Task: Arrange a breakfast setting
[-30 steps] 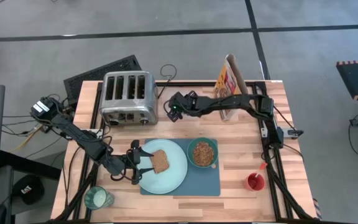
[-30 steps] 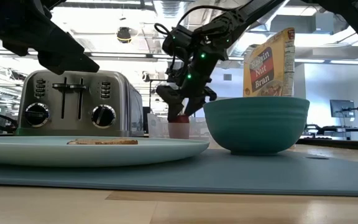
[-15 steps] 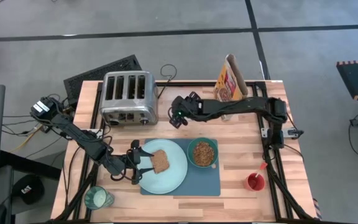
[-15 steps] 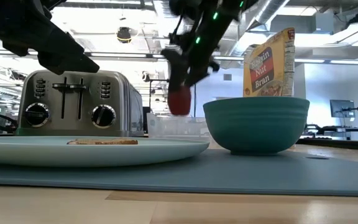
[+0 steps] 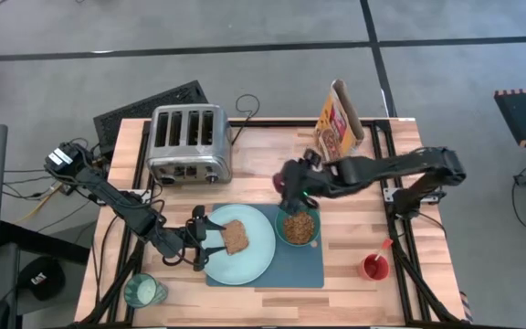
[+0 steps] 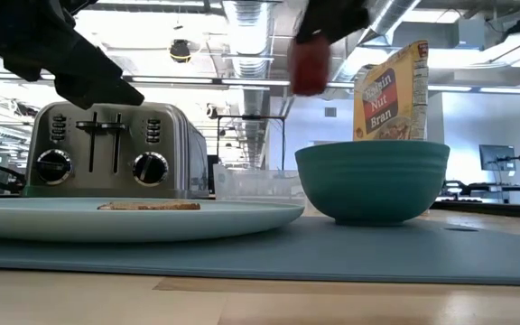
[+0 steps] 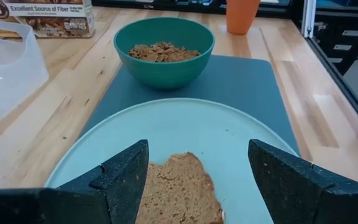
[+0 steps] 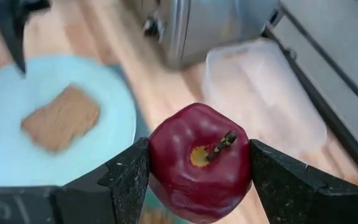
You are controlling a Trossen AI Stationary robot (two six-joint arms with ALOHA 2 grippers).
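Two grippers in view. Right gripper [image 8: 199, 163] pinches the small dark red fruit [image 8: 199, 160] between both fingers, held in the air just above the far rim of the green bowl [image 5: 299, 225]. Left gripper [image 7: 197, 180], fingers spread, hangs over the toast slice [image 7: 178, 196] at the plate's [image 5: 258, 251] left edge. Plate and bowl rest on the slate-blue mat [image 5: 309, 267]; bare wood lies between mat and toaster [image 5: 188, 143].

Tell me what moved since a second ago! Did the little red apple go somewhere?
Yes. The right tool, shut on the red apple, carried it from beside the toaster up and across to just above the green bowl. The left tool stayed open over the toast on the plate. Toaster, bowl, mat and red cup did not move.
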